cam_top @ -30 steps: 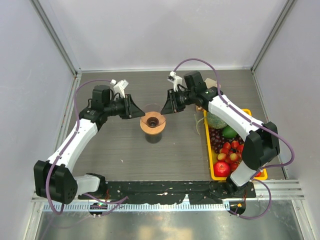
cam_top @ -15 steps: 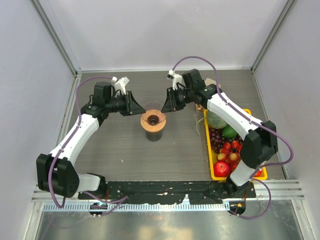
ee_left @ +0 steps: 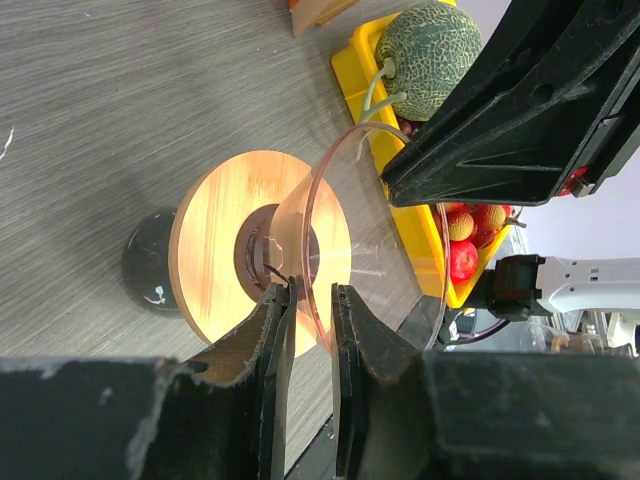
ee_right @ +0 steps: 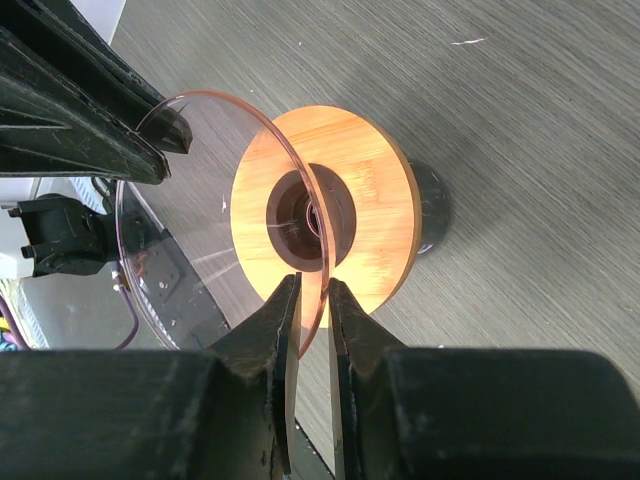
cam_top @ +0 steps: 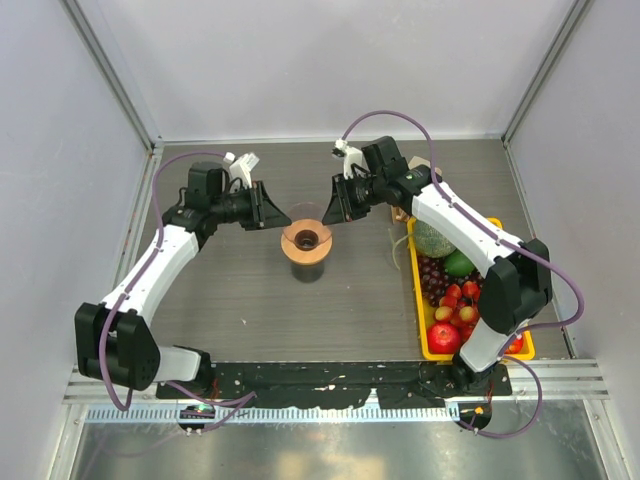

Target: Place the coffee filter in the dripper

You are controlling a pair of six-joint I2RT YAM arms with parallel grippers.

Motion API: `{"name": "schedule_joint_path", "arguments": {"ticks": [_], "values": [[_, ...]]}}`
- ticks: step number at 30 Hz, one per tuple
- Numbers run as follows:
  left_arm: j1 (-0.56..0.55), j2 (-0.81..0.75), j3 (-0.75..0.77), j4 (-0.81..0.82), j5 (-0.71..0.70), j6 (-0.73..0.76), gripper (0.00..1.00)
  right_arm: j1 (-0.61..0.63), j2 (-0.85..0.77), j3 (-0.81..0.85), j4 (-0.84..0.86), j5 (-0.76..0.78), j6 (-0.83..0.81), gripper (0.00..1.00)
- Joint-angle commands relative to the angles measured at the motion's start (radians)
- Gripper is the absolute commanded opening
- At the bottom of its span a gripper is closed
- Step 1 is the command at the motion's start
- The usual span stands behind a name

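Table (cam_top: 240, 300) mostly bare in the middle. Left arm (cam_top: 150, 275) and right arm (cam_top: 460, 225) reach in toward each other from opposite sides. Yellow fruit tray (ee_left: 352, 60) with a melon (ee_left: 430, 45) sits off to the right, well apart from the work. Dripper (cam_top: 307, 240) is at mid-table between the two arms, tipped side-on to both wrist cameras, its wooden collar (ee_left: 215, 250) over a dark round object (ee_left: 148, 270); can't tell if they touch. Left gripper (ee_left: 312, 295) is pinched on the near glass rim, jaws nearly together with the thin glass between them. Right gripper (ee_right: 313, 290) is clamped the same way on the opposite rim. Change over the last second: both grippers and the dripper have drifted a little toward the far side of the table, grips unchanged, no release. The glass cone looks empty in both wrist views. Coffee filter not identifiable anywhere; a tan-brown corner (ee_left: 322, 10) beside the tray could be paper, can't tell. So only the dripper's position has changed and the filter step is not yet done. Likely both grippers let go next.
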Motion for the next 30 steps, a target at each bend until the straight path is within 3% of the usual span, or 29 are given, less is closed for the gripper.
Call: {"name": "schedule_joint_path", "arguments": {"ticks": [1,30], "values": [[-0.018,0.077,-0.044,-0.076,-0.068,0.076,0.0,0.049,0.064,-0.005,0.009,0.002,-0.061,0.06],[-0.024,0.102,-0.098,-0.057,-0.077,0.127,0.0,0.064,0.079,-0.066,0.04,0.037,-0.101,0.05]]}}
